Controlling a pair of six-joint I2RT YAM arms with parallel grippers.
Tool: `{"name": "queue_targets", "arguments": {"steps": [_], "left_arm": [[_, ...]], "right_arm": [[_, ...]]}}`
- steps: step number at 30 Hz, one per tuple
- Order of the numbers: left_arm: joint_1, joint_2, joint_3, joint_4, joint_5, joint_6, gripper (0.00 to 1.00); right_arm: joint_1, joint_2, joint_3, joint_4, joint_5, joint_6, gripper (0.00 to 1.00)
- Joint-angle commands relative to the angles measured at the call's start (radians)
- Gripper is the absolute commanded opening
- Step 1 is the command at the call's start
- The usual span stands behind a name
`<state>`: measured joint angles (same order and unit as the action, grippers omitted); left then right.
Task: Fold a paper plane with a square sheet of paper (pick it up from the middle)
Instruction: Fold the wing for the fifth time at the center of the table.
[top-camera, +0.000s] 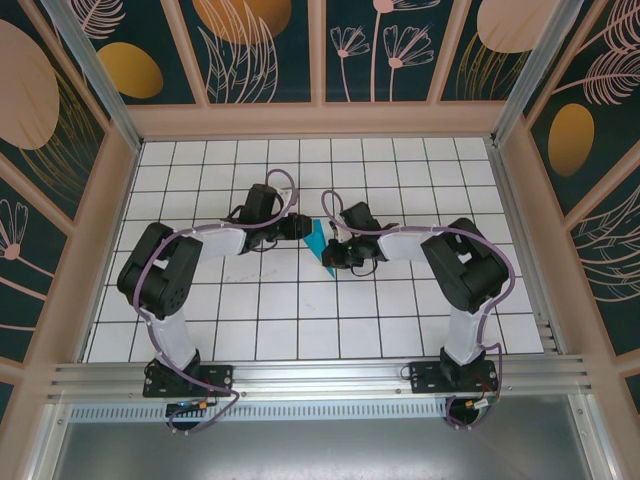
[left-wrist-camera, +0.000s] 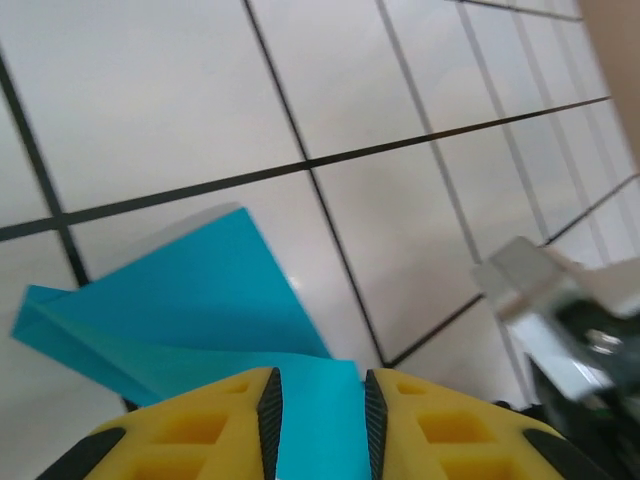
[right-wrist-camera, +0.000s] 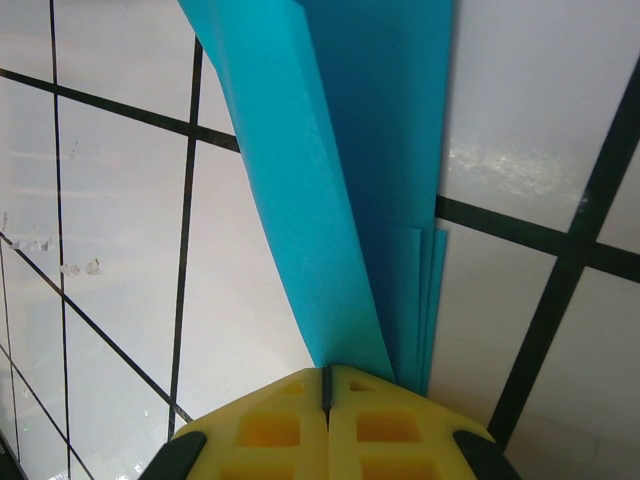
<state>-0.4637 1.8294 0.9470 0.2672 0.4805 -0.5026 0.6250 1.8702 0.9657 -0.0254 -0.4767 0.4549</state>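
The teal-blue paper (top-camera: 318, 243) is folded into a narrow, layered strip and lies between both grippers on the middle of the tiled table. In the right wrist view the paper (right-wrist-camera: 330, 150) runs away from my right gripper (right-wrist-camera: 327, 375). Its yellow fingers are pressed together, and one raised flap ends right at their seam. Stacked layers lie beside that flap on the right. In the left wrist view my left gripper (left-wrist-camera: 320, 400) has its jaws apart, with a flat band of the paper (left-wrist-camera: 200, 290) lying in the gap, not pinched. From above, the left gripper (top-camera: 303, 228) and right gripper (top-camera: 332, 252) nearly meet.
The white tiled table (top-camera: 300, 310) is walled by patterned panels at the back and both sides. A metal rail (top-camera: 320, 378) runs along the near edge by the arm bases. A blurred grey part of the right arm (left-wrist-camera: 545, 300) sits close to the left gripper.
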Motion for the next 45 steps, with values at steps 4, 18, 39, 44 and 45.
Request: {"name": "queue_targets", "arguments": {"steps": [4,18,39,44,45], "left_arm": [[-0.003,0.011,-0.063,0.118,0.122,-0.083,0.26],[-0.038,0.116,-0.025,0.082,0.138,-0.097,0.22],[-0.012,0.176,0.116,-0.2,-0.195,-0.037,0.18],[0.029,0.191,0.128,-0.201,-0.188,-0.023,0.18],[0.039,0.198,0.13,-0.199,-0.183,-0.022,0.18]], "right_arm": [[-0.007,0.052,-0.038,-0.092,0.039,0.011,0.0],[-0.007,0.071,-0.033,-0.105,0.048,0.013,0.0],[-0.007,0.091,-0.093,-0.167,0.128,0.007,0.0],[-0.007,0.091,-0.127,-0.153,0.128,0.017,0.0],[-0.009,0.093,-0.132,-0.15,0.128,0.019,0.0]]}}
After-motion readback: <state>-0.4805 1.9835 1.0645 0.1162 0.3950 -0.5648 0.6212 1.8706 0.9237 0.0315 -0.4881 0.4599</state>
